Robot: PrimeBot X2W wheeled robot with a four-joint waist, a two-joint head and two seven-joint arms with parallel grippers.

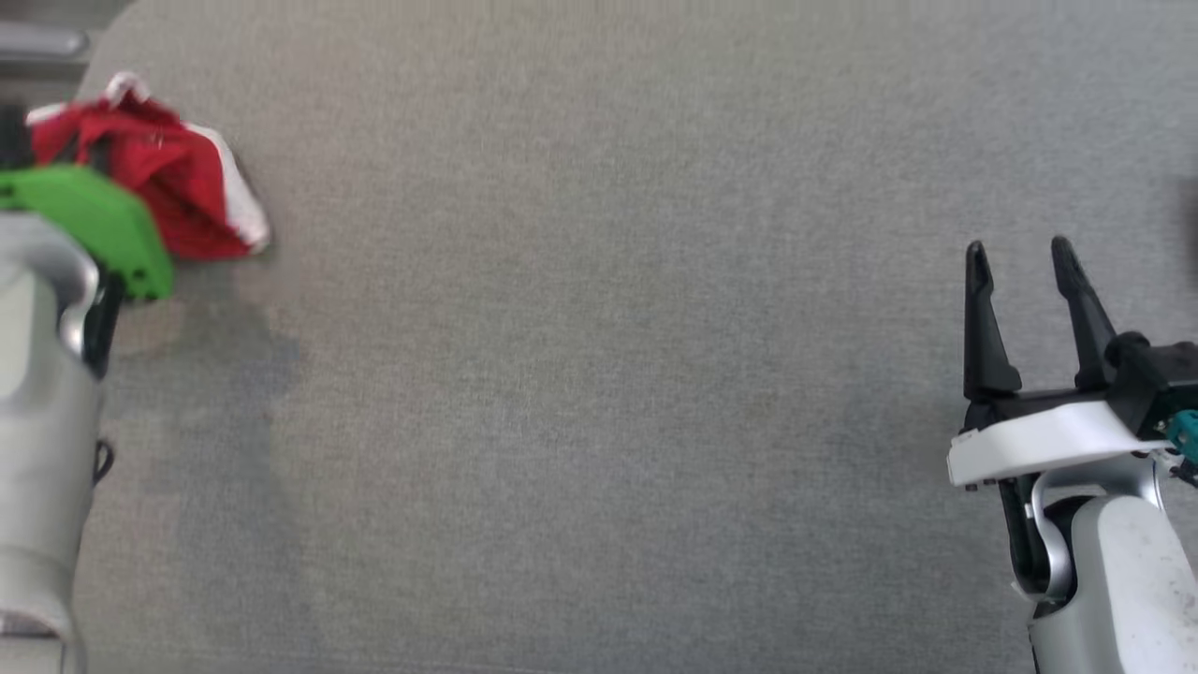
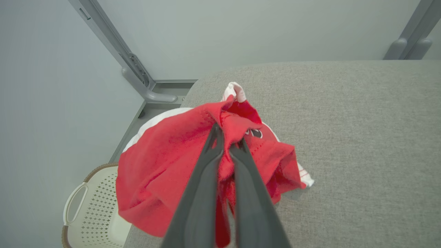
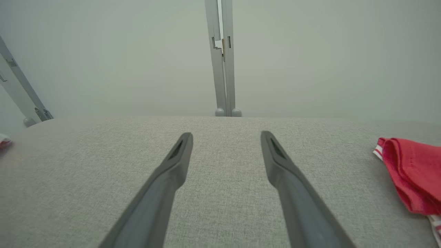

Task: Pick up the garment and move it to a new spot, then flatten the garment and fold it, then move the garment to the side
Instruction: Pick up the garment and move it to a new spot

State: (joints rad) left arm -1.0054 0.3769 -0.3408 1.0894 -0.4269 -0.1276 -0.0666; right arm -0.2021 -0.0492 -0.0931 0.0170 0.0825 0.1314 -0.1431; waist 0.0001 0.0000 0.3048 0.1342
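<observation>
Our left gripper is clamped on the crumpled red garment at the grey bench's far left corner, cloth spilling past the edge above a white basket. Our right gripper hangs open near the right edge.

Grey fabric-covered surface, far corners rounded. Below its left corner: white perforated laundry basket with a handle cut-out and a brown rim, possibly woven. Grey metal frame posts stand against pale wall panels.
</observation>
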